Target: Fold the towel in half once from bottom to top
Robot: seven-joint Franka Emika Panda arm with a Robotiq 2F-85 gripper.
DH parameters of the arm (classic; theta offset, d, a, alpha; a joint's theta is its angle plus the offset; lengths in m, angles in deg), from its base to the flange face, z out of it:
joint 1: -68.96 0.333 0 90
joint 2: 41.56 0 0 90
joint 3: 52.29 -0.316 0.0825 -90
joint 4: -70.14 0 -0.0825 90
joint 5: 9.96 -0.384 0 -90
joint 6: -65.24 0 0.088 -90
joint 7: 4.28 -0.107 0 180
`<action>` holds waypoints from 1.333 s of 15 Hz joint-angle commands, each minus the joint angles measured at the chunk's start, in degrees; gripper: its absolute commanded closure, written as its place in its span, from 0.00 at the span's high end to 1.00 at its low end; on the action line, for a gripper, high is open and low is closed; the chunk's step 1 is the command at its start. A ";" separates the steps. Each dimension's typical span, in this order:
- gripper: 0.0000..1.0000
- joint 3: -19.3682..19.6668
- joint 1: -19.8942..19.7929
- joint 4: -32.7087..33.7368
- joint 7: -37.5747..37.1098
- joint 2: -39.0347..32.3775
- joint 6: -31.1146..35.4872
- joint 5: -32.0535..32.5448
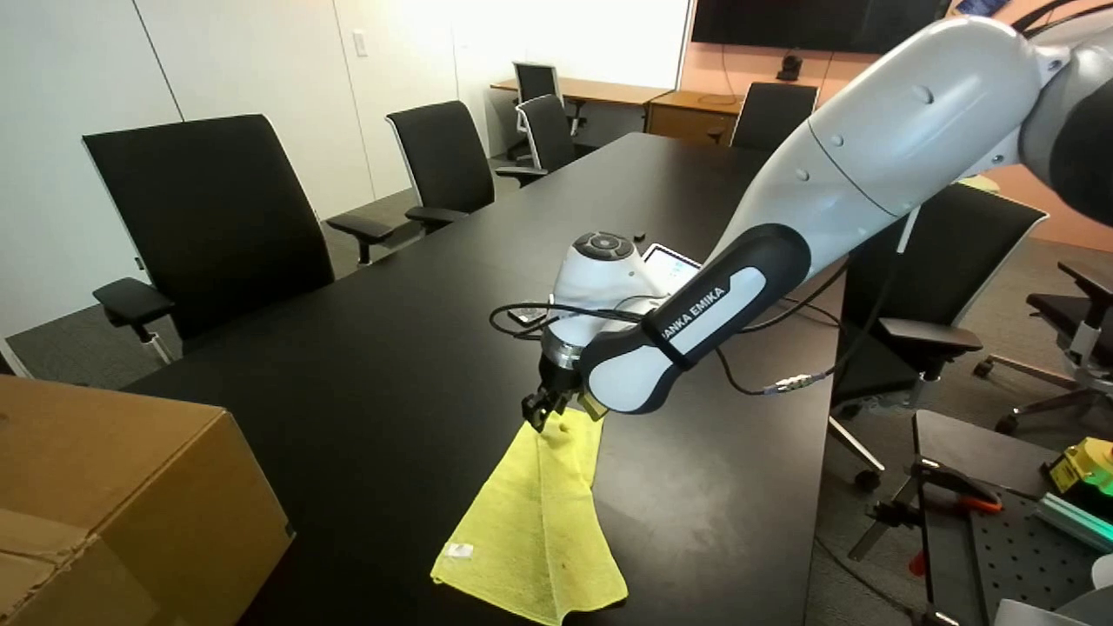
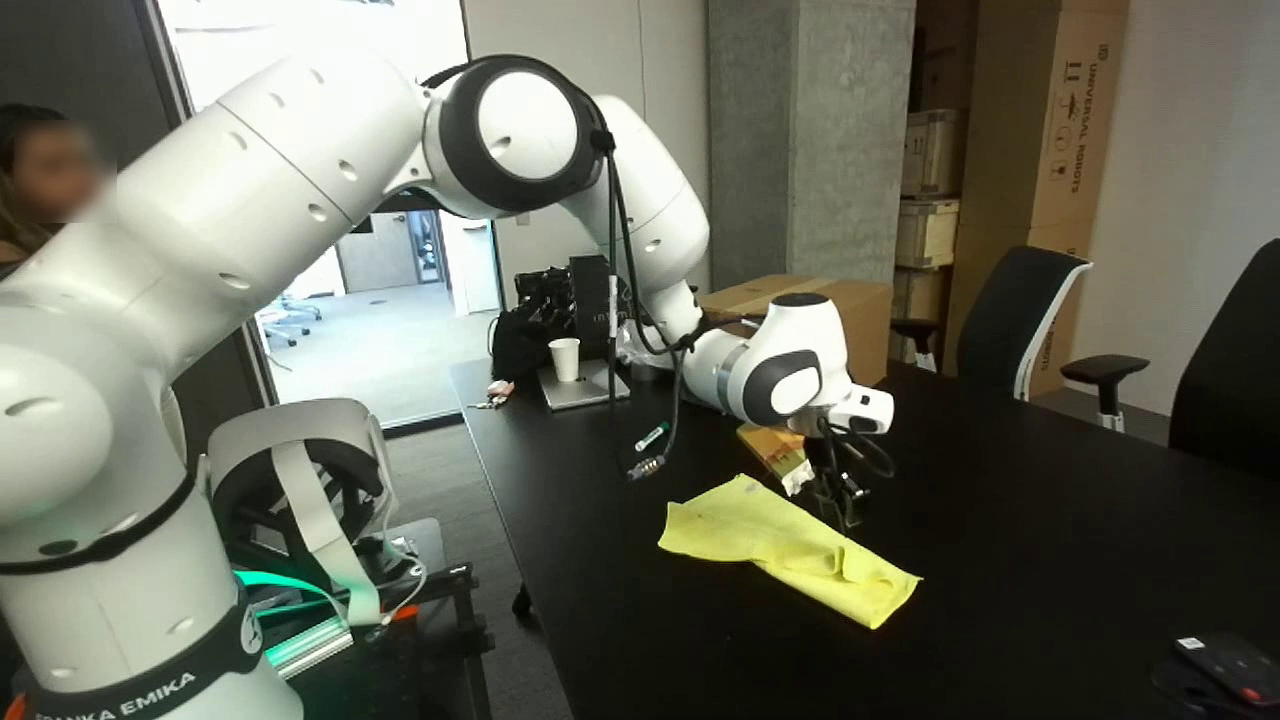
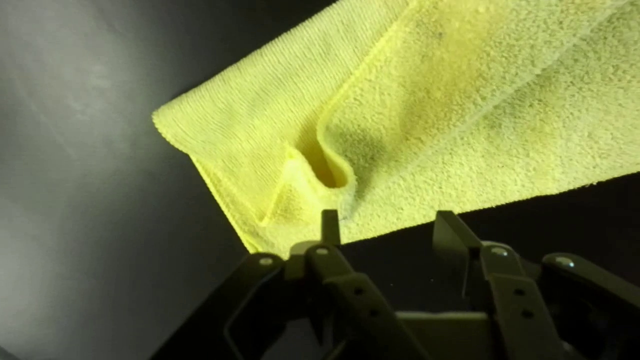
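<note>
The bright yellow-green towel (image 1: 543,530) lies on the black table in both exterior views (image 2: 780,550). In the wrist view the towel (image 3: 480,120) has a flap turned over at its left end, with a raised, looped wrinkle beside it. A white label shows near a far corner in an exterior view. My gripper (image 1: 537,417) is over the towel's edge at this wrinkled end, and it also shows in an exterior view (image 2: 845,512). In the wrist view my gripper (image 3: 387,217) is open, with nothing between the fingers. The left fingertip overlaps the towel near the wrinkle; contact cannot be told.
A brown cardboard box (image 1: 148,513) stands on the table near the towel. A tablet (image 1: 671,268) lies behind the wrist. A white cup (image 2: 565,358), a green marker (image 2: 652,436) and a dark device with a red button (image 2: 1235,668) are on the table. Cables hang along the arm.
</note>
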 commanded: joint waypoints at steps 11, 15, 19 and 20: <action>0.99 -7.69 4.26 -26.35 7.91 10.60 -4.21 8.31; 1.00 -7.16 6.39 -27.92 7.55 10.48 -2.82 11.80; 1.00 -6.98 8.20 -26.96 7.49 10.35 -1.59 14.55; 1.00 -7.35 8.25 -26.76 7.74 10.53 -1.35 14.70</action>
